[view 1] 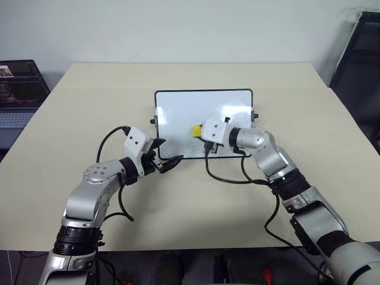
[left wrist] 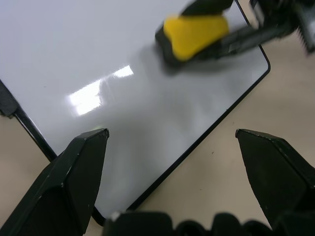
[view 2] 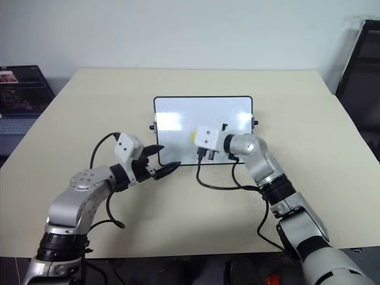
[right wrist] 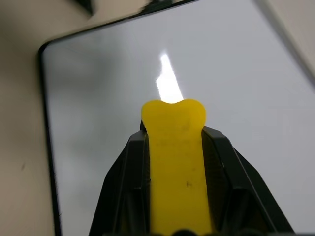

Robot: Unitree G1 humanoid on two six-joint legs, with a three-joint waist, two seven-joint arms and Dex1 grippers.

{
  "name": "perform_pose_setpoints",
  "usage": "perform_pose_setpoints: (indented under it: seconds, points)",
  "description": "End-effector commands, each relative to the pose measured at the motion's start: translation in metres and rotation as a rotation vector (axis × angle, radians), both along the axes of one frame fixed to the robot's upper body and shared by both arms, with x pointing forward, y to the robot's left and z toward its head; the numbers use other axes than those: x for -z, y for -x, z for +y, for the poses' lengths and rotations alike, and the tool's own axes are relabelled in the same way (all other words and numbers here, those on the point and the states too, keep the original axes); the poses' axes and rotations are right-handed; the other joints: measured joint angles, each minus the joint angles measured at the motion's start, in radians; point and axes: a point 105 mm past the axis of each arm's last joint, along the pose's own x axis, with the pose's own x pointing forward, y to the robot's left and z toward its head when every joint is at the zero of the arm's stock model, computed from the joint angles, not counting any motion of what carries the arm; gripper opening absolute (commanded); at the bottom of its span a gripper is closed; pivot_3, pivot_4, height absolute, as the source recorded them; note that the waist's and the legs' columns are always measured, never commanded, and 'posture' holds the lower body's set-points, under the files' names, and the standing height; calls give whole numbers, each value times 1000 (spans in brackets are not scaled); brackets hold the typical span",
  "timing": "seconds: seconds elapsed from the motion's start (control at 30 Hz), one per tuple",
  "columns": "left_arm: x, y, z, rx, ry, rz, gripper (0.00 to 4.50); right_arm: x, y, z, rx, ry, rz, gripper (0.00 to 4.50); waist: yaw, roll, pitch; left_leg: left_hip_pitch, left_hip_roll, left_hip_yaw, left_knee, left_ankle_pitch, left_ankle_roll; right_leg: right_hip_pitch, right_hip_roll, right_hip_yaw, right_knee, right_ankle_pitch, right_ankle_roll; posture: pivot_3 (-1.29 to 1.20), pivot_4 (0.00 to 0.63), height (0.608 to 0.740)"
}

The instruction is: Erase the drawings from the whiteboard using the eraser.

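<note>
The broad beige table (view 1: 196,196) carried the scene, and on its middle lay the small rectangular whiteboard (view 1: 178,113) with its thin black frame, rounded corners and little black knobs on the short sides. Its white face looked bare apart from pale glare patches; no drawings could be made out on it, and no brand, label or readable writing showed anywhere on board or table. Over at the far left edge sat a dark laptop (view 1: 18,89), its screen lit but too small to read. The right gripper (view 1: 198,130) reached in over the board's near half, its two black fingers (right wrist: 123,187) pressed tight on the small bright yellow eraser block (right wrist: 174,162), which stuck out past the fingertips above the white surface; whether the yellow tip actually touched the board could not be told. The left gripper (view 1: 163,153) hung just off the board's near left corner, its two black fingers (left wrist: 74,177) spread wide apart, holding nothing, with the board's edge lying between them in the wrist view.
</note>
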Motion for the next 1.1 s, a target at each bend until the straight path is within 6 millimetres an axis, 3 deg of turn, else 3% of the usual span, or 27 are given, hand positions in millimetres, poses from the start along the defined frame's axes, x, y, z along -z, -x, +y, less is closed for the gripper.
perform_pose_setpoints:
  seconds: [0.03, 0.27, 0.47, 0.8, 1.1]
  points:
    - [-22, 3, -2, 44, -42, -101, 4500, -25, 9, -36, 120, -212, 49, 1102, 5, 0, 0, 0, 0, -1, 0, 0, 0, 0, 0, 0, 0, 0, 0, 0, 150, 740]
    - [-39, 2, -25, 135, -48, -168, 4500, -5, 45, -83, 313, -349, 179, 1102, 23, 0, 0, -1, -1, 0, -1, 0, 0, 0, 0, 1, -2, 0, 0, 0, 150, 740]
    - [-37, 10, -47, 318, -71, -153, 4500, 21, 68, -121, 542, -442, 255, 1102, 19, 0, 0, -1, -1, 1, -1, 0, 0, 0, 1, 2, -1, 0, 0, 0, 150, 740]
    - [-24, 16, -121, 689, -102, -151, 4500, 43, 63, -166, 851, -507, 276, 1102, 21, 0, 0, 0, -3, 2, 0, 0, 0, 1, 1, 3, -1, 0, 0, 0, 150, 740]
    - [-28, 9, -159, 763, -124, -192, 4500, 59, 62, -185, 968, -499, 327, 1102, 18, 0, 0, -1, -3, 3, -1, 0, 0, 0, 2, 4, -2, 0, 0, 0, 150, 740]
